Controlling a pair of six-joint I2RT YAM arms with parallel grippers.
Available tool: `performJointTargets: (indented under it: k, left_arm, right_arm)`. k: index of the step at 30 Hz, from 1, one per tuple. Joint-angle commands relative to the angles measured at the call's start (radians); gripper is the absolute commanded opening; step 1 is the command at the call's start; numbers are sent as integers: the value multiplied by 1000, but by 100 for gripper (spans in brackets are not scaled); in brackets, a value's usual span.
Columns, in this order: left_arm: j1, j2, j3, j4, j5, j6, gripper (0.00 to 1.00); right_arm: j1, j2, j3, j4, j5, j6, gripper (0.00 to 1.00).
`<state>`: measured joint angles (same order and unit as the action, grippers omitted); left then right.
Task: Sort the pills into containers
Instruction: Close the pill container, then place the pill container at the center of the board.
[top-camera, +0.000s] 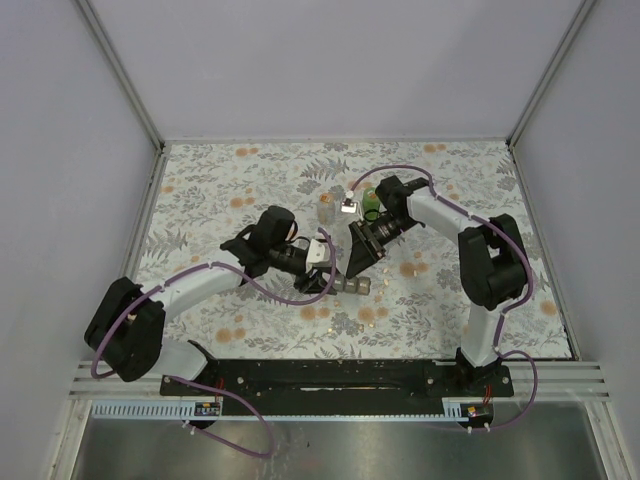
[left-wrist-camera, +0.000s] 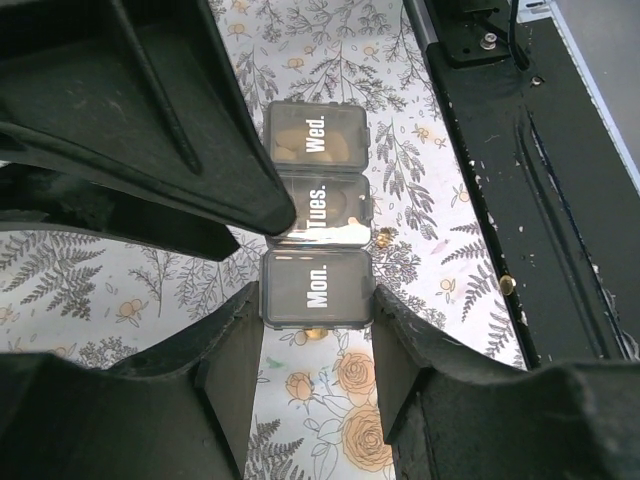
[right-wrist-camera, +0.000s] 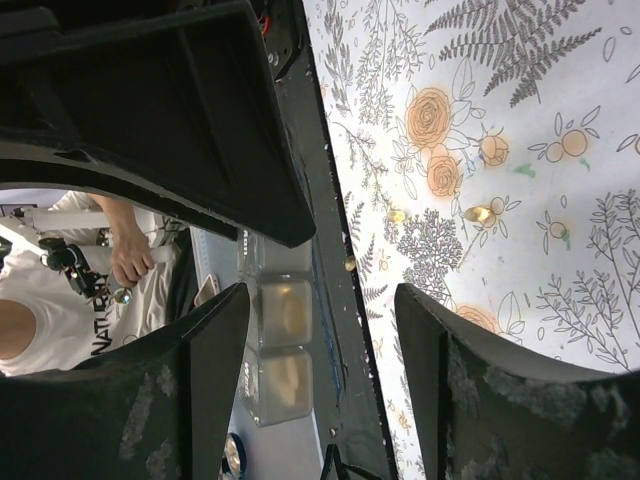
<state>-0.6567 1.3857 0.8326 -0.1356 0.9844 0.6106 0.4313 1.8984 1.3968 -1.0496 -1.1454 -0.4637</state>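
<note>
The pill organizer (top-camera: 347, 285) is held up above the floral table (top-camera: 480, 180) just ahead of the arms. Its near end is clamped in the left gripper (top-camera: 328, 278), half closed. The fingers (left-wrist-camera: 235, 350) press both sides of the Mon. compartment (left-wrist-camera: 316, 290), holding the strip up. Beyond it in a row come the Tues. compartment (left-wrist-camera: 320, 210) and the Wed. compartment (left-wrist-camera: 318, 135). All three smoky lids look shut from where I stand. Something pale shows through the Wed. lid.

The right gripper (top-camera: 358, 262) hangs at about 1 o'clock from the organizer. It is tilted down over the middle of the strip, its jaws wide and nothing between them. Past it, at 12 o'clock, stands one small clear bottle (top-camera: 326, 208), with something green beside it that I can't make out. An amber bead (right-wrist-camera: 480, 213) on the cloth may be a loose pill; it is too small to be sure.

My read is that the left arm is bracing the box while the right does the sorting. With its jaws empty, the right arm next goes to the organizer and closes there. A lid must also be flipped up. That takes a fine fingertip approach, and the left grip must not let go.
</note>
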Motion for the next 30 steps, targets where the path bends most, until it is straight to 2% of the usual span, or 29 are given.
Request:
performJointTargets:
  k: [1, 7, 16, 30]
  left_arm:
    - [0, 7, 56, -25, 20, 83, 0]
    - [0, 12, 77, -61, -24, 130, 0]
    - [0, 9, 92, -76, -50, 146, 0]
    - [0, 12, 65, 22, -55, 48, 0]
  right_arm:
    - [20, 10, 34, -43, -33, -50, 70]
    - [32, 34, 62, -125, -47, -122, 70]
    - [53, 37, 62, -130, -43, -128, 63]
    - [73, 36, 56, -124, -17, -130, 57]
